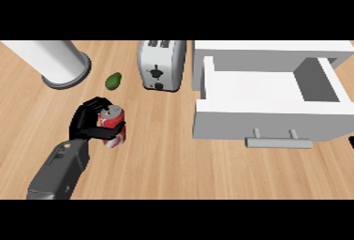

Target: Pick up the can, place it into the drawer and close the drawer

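A red can (114, 123) stands tilted on the wooden counter at the left. My left hand (86, 123) is curled round it from the left, with fingers over its top and thumb across its lower side. The white drawer (262, 123) stands pulled open at the right; its inside looks bare, and its grey handle (278, 142) faces me. Only a dark sliver of my right hand (351, 141) shows at the right edge, below the drawer's front corner.
A silver toaster (162, 63) stands at the back between the can and the drawer. A small green fruit (113, 80) lies behind the can. A tall white cylinder on a grey base (59, 63) stands at the back left.
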Controlling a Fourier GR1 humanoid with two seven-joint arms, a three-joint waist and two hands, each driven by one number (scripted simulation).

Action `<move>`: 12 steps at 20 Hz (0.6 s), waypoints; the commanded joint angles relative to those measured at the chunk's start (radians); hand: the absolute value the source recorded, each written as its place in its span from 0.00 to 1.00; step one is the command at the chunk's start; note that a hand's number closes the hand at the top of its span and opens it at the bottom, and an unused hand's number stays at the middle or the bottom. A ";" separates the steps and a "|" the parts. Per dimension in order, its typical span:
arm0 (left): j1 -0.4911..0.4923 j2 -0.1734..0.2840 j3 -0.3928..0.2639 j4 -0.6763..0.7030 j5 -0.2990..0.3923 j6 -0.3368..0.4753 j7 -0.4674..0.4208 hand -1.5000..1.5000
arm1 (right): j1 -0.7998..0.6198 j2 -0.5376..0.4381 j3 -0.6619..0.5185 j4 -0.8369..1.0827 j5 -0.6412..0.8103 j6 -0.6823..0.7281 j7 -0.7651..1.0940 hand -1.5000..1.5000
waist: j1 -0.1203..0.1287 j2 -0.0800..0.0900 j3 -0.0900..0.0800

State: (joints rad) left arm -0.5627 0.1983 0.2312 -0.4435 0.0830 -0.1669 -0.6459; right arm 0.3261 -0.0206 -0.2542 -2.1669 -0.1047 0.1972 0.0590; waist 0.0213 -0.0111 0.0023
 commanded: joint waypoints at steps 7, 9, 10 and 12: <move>0.088 -0.098 -0.109 -0.569 0.012 0.180 0.361 1.00 | 0.018 0.008 -0.009 -0.061 -0.016 -0.003 0.040 0.00 | 0.002 -0.003 0.000; 0.085 -0.140 -0.145 -0.655 -0.007 0.236 0.429 1.00 | 0.031 -0.014 -0.030 -0.083 -0.059 0.028 0.056 0.00 | -0.011 0.002 -0.001; 0.081 -0.152 -0.171 -0.726 -0.012 0.242 0.482 1.00 | -0.020 -0.028 -0.055 0.015 -0.025 0.016 0.002 0.00 | -0.001 0.001 0.000; 0.056 -0.167 -0.205 -0.804 -0.034 0.286 0.588 1.00 | 0.044 0.019 0.012 -0.101 0.001 -0.018 0.046 0.00 | -0.012 0.001 -0.001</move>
State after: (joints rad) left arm -0.4975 0.0628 0.0841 -1.0695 0.0705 0.0562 -0.2199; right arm 0.3272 -0.0255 -0.2738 -2.2176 -0.1241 0.1923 0.1016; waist 0.0168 -0.0108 0.0018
